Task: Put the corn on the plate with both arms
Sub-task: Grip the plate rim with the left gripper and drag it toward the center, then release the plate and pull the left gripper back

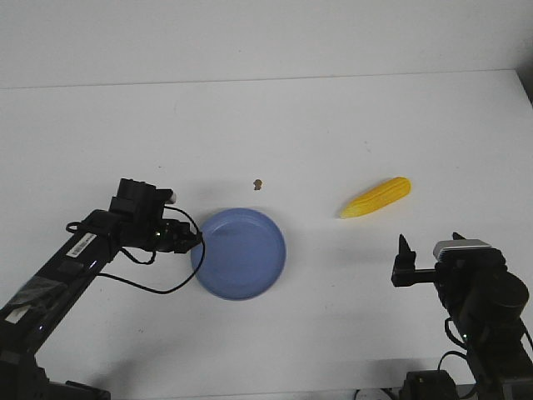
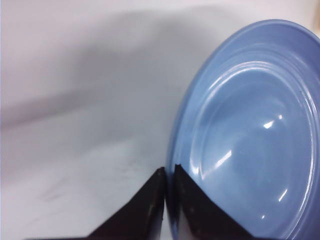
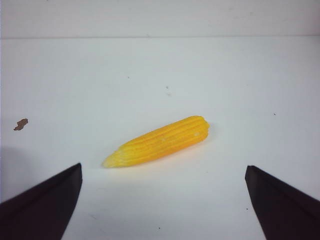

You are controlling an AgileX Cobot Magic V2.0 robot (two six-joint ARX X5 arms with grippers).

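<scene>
The periwinkle-blue plate (image 1: 241, 252) is held up above the white table left of centre. My left gripper (image 1: 197, 239) is shut on the plate's left rim; in the left wrist view the two black fingers pinch the rim of the plate (image 2: 250, 130), gripper (image 2: 170, 172). The yellow corn (image 1: 376, 197) lies on the table to the right of the plate, pointed end toward the plate. My right gripper (image 1: 429, 246) is open and empty, nearer the front than the corn. In the right wrist view the corn (image 3: 157, 141) lies beyond the wide-open gripper (image 3: 162, 172).
A tiny brown speck (image 1: 258, 182) lies on the table behind the plate; it also shows in the right wrist view (image 3: 20, 124). The table's back edge (image 1: 266, 79) runs across the far side. The left arm's black cable (image 1: 158, 283) loops beside the plate.
</scene>
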